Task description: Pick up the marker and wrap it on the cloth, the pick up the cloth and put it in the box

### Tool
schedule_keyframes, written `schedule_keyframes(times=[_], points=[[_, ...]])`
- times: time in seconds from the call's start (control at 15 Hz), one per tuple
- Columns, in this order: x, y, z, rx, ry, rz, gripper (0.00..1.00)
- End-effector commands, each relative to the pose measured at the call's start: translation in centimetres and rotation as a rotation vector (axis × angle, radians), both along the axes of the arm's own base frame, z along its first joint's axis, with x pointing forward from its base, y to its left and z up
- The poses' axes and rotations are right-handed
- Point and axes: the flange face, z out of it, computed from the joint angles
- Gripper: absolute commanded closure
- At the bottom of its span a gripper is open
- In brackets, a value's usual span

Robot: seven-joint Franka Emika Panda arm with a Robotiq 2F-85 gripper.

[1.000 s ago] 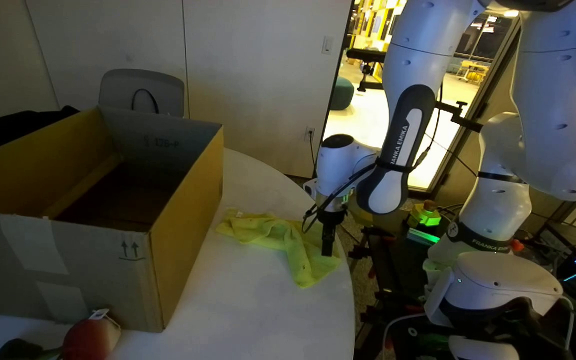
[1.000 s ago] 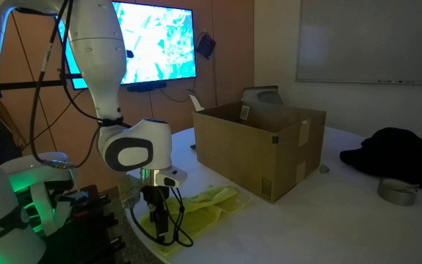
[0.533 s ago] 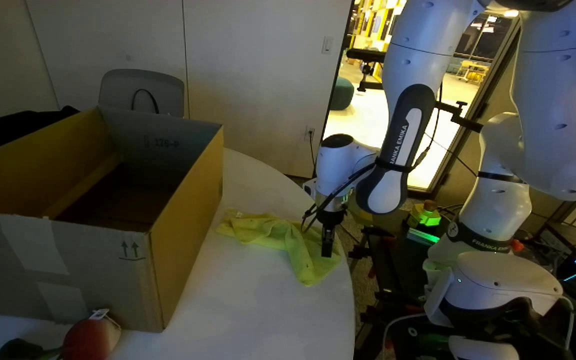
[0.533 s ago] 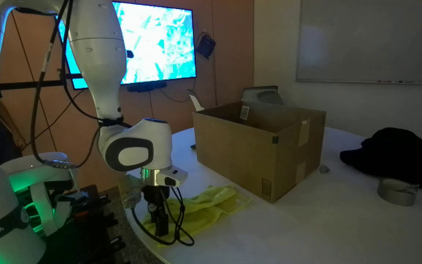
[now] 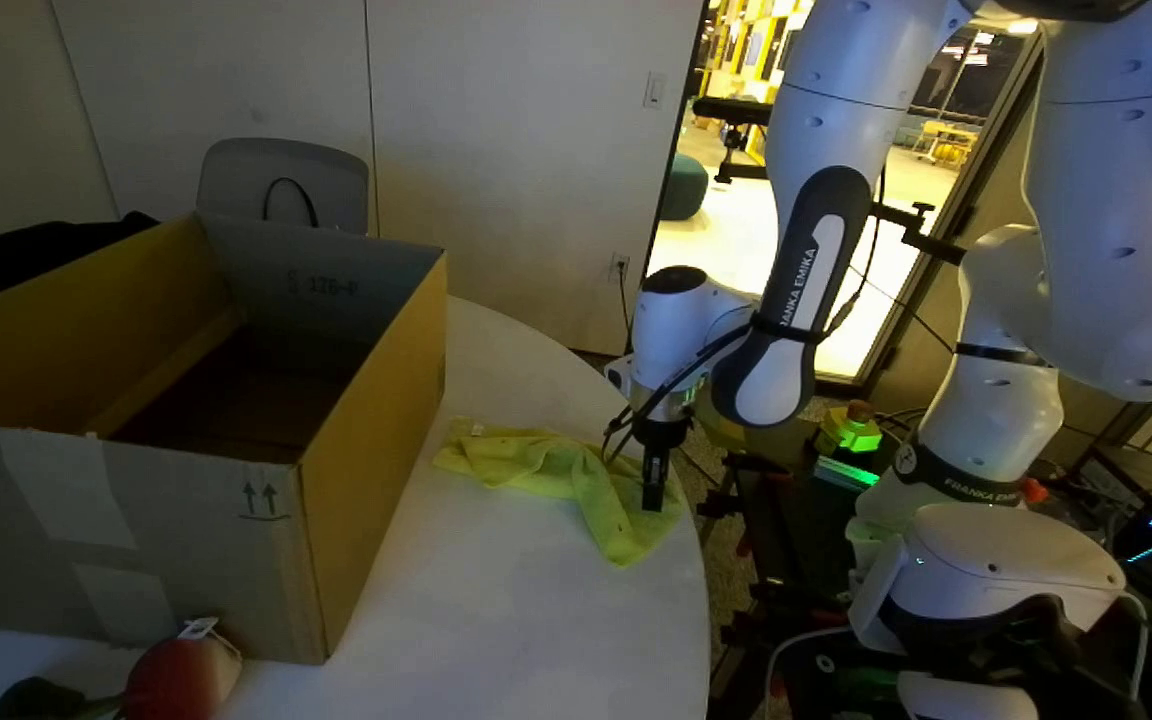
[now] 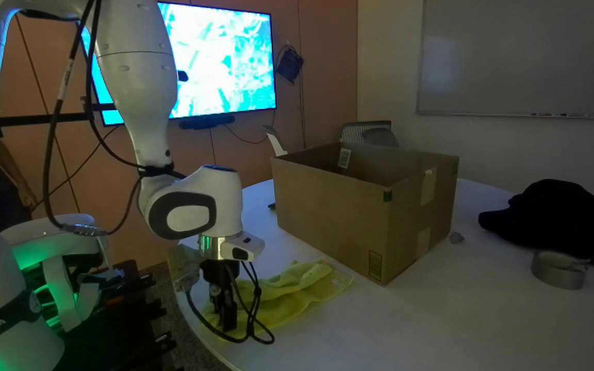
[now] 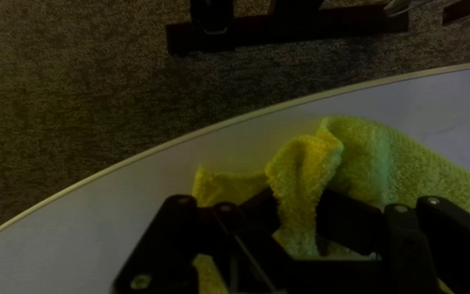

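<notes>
Fold of yellow cloth (image 5: 556, 465) pinched by the end effector (image 7: 298, 212), beside an open cardboard box (image 5: 376, 460).
In the wrist view the fold is held between the two black fingers (image 7: 349, 220); the rest is spread, creased, over the white worktop (image 5: 516, 620), between box and rim. Whether anything is wrapped inside cannot be told. Box set upright, top open; in an exterior view its inner walls and part of its floor are seen, the floor in deep shadow. A white label (image 6: 344, 158) is borne on an inner wall. Well apart, a grey roll (image 6: 559, 275) and a black bundle (image 6: 560, 221) are laid on the worktop; a red-and-pale rounded thing (image 5: 176, 680) is set just beside the box.
</notes>
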Motion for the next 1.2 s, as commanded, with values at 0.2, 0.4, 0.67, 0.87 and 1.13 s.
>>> schedule_keyframes(times=[0.2, 0.4, 0.67, 0.87, 1.13], points=[[0.6, -0.3, 4.6, -0.016, -0.08, 0.006, 0.89], [3.0, -0.9, 7.2, -0.028, -0.157, 0.007, 0.9], [4.5, -1.5, 11.0, -0.011, -0.285, -0.043, 0.9], [4.4, -1.5, 13.1, 0.011, -0.375, -0.15, 0.89], [7.0, -0.4, 14.2, 0.037, -0.467, -0.328, 0.9]])
